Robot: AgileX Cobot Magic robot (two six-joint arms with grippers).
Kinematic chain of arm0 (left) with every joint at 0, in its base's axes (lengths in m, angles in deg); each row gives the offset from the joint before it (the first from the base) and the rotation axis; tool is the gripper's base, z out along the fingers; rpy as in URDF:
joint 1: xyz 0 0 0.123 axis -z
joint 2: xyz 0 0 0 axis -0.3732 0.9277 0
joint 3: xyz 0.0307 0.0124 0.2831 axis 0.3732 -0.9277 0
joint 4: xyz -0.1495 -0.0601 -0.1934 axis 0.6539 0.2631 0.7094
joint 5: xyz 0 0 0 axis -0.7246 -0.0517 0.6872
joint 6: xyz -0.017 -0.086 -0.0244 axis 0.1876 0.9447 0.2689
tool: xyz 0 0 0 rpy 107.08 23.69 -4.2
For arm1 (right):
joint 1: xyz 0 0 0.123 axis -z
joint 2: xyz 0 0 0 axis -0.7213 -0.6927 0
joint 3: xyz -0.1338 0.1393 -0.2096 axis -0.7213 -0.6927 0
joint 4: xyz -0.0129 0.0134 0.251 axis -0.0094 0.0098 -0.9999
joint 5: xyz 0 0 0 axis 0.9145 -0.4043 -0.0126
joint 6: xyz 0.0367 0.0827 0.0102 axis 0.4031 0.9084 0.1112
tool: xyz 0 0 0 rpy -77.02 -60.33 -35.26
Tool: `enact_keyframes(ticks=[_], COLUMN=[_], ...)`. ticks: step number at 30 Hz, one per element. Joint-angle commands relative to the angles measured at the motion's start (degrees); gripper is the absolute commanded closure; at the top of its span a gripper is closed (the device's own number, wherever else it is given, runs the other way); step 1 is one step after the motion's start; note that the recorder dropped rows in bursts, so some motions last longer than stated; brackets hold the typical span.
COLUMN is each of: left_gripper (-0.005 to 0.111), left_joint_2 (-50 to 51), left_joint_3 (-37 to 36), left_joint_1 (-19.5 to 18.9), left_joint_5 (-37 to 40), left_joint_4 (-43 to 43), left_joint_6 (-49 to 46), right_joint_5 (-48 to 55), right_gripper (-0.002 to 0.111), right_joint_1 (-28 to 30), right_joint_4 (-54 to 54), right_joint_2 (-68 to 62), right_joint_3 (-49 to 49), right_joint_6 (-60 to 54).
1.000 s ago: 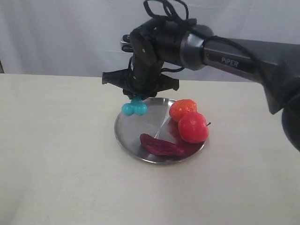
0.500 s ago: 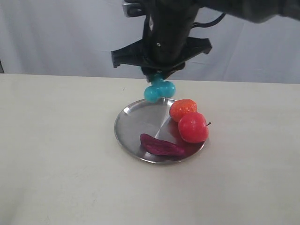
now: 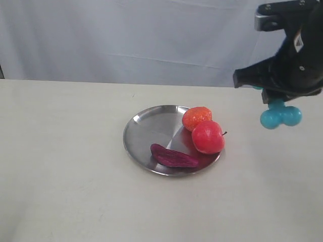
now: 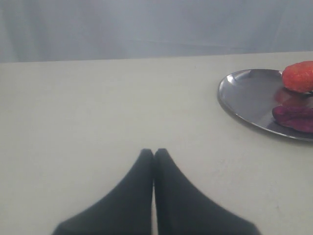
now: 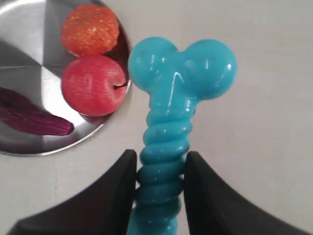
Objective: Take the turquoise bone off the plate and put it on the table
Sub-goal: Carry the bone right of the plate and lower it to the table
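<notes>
A pale beige, matte tabletop (image 3: 65,191) fills the lower part of the exterior view and runs out of the picture at the near, left and right edges. Behind its far edge hangs a greyish-white cloth backdrop (image 3: 101,35) with faint slanting creases, and a narrow dark strip (image 3: 1,72) shows by the far left corner. The light is soft and even, casting only weak shadows.
</notes>
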Motion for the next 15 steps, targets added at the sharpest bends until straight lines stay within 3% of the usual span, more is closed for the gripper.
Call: enact_keyframes(ticks=[1, 15], left_gripper=[0.107, 0.107], left_joint_2=[-0.07, -0.07], left_joint_3=[-0.19, -0.19], left_joint_1=[0.16, 0.16], left_joint_5=[-0.04, -0.04], left_joint_4=[-0.02, -0.02], left_joint_6=[0.06, 0.06], right_joint_5=[-8.72, -21.94], right_gripper=[0.108, 0.108], right_joint_1=[4.33, 9.3], right_joint_4=[-0.35, -2.13], right_joint_2=[0.37, -14.58], right_joint_3=[-4.92, -4.33], right_joint_6=[-0.44, -2.32])
